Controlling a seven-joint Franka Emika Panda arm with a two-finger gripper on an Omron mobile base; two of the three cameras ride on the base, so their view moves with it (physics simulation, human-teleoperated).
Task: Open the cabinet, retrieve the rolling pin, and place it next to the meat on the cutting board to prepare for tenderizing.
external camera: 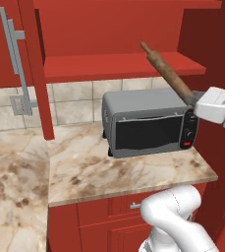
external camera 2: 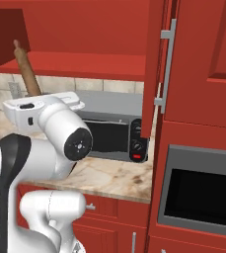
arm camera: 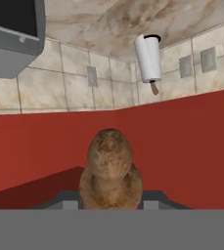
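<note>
Marble counter runs under the open red wall cabinet; you see its left door swung out with a silver bar handle at far left of the left base view. Moving right, a grey toaster oven sits on the counter against the tiled wall, directly under the cabinet's inner shelf. Above the oven's right end you have the rolling pin, tilted, its free knob up and to the left in front of the shelf edge, lower end inside the gripper. Jaws are clamped on the pin's lower end; the pin is off the shelf, in the air. In the hand view the pin stands right between the fingertips, end-on, red shelf behind it, a paper towel roll and wall outlets beyond. In the right base view the pin pokes up left of the arm, and the right door hangs open near the oven's right end. Counter in front of the oven is bare; a tall red cabinet with a built-in oven bounds the right side.
</note>
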